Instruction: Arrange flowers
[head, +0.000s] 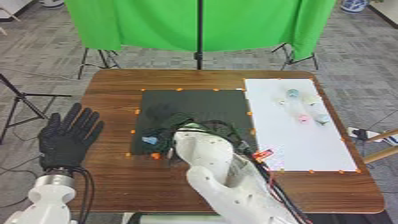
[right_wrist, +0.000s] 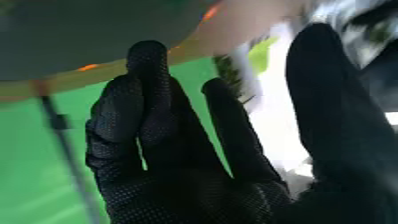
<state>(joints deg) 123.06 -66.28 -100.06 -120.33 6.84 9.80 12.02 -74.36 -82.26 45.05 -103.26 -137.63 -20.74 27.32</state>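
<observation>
Black cloth covers your left hand (head: 64, 145), which is over the left side of the brown table (head: 124, 185) with its fingers straight and spread. Your right hand (head: 185, 123) is over the dark mat (head: 200, 102). Its fingers are open and mostly straight, with its thumb apart from them. You have a blue flower (head: 149, 140) just beside that hand, near the mat's near left corner; I can't tell if they touch. More flowers lie on the white sheet (head: 311, 145) to the right: a pale blue one (head: 293, 93) far back, a pink one (head: 303, 118) nearer you, and white ones close by. Little orange marks go around the mat. Past the table, you see a green cloth (head: 133, 25).
</observation>
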